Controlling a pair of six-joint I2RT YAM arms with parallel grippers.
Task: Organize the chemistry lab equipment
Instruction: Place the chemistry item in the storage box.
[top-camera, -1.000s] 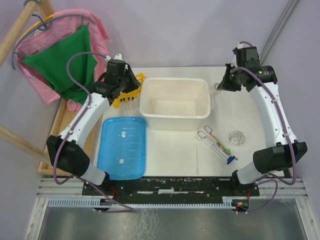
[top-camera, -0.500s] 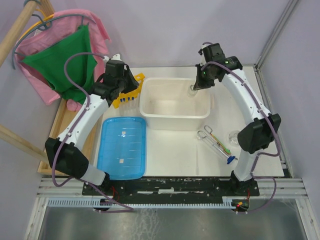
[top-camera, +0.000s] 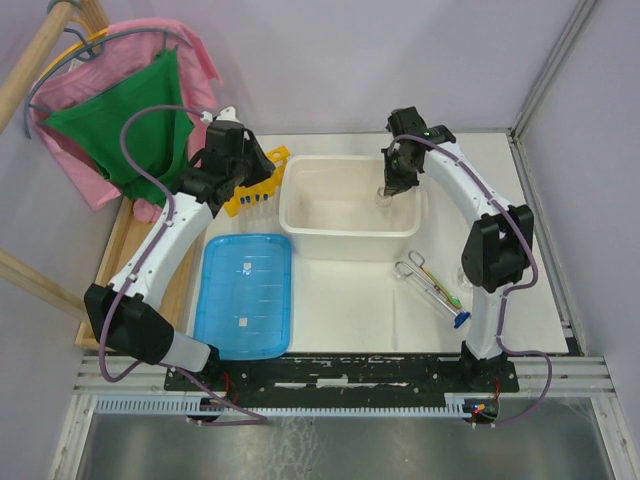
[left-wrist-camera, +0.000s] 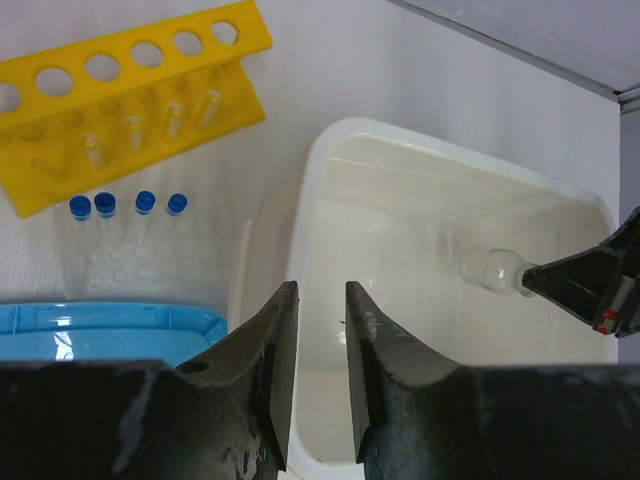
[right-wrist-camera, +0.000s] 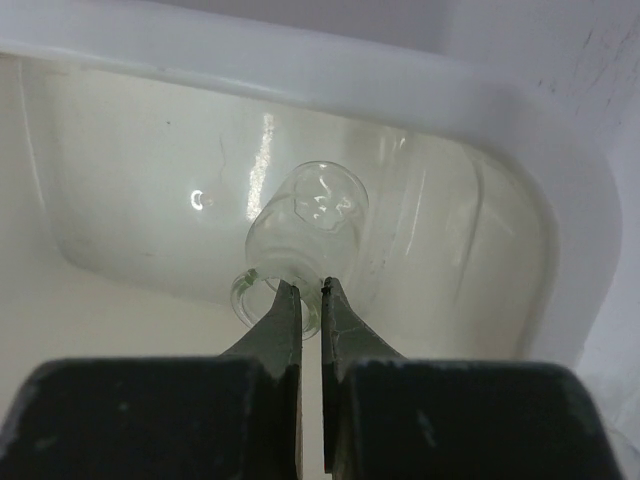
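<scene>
right gripper (right-wrist-camera: 302, 285) pinched shut on neck rim of small glass flask (right-wrist-camera: 305, 215), body pointing ahead of jaws, hung over white tub (right-wrist-camera: 300, 60) interior by right wall. left gripper (left-wrist-camera: 320, 288) narrowly parted, empty, left of tub.

Glossy clear glass flask (right-wrist-camera: 308, 212), smooth white plastic tub (right-wrist-camera: 300, 62), apparently matt yellow rack (left-wrist-camera: 125, 92).

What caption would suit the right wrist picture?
Right gripper pinches a small glass flask by its rim over the white tub.

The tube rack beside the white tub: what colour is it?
The tube rack is yellow, clearest in the left wrist view.
</scene>
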